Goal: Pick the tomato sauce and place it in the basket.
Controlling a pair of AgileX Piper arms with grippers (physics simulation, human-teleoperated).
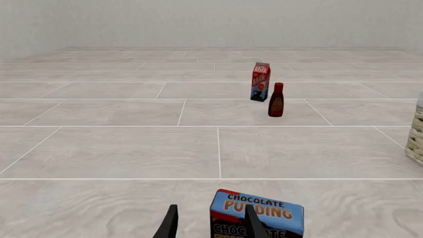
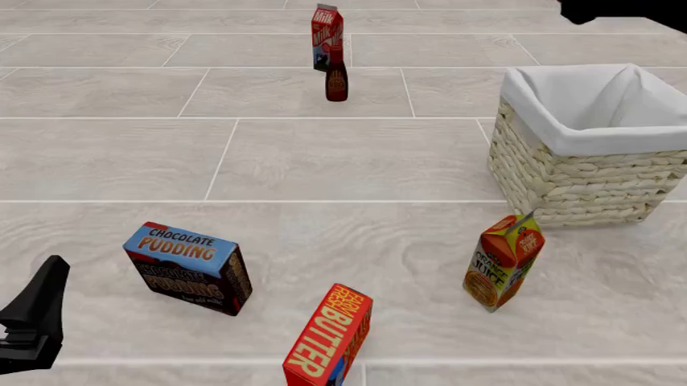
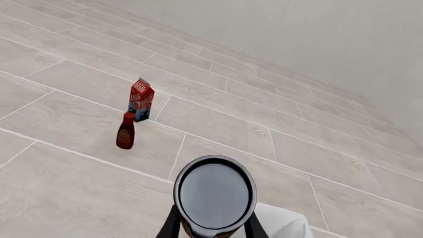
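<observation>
Tomato sauce (image 3: 215, 197), clamped in right jaws, shows only from right wrist; left jaws apart.

Perhaps a simulated test room: bare tiled surface (image 2: 343, 161), plain grey wall (image 1: 211, 22).

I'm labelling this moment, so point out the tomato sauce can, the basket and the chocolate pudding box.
tomato sauce (image 3: 215, 196): right wrist view, grey lid.
basket (image 2: 574, 181): front view, woven front wall.
chocolate pudding box (image 2: 177, 245): front view, blue top face.

Basket (image 2: 569, 181) rough pale wicker, white cloth lining; tomato sauce (image 3: 215, 196) lid smooth grey, slightly glossy.
</observation>
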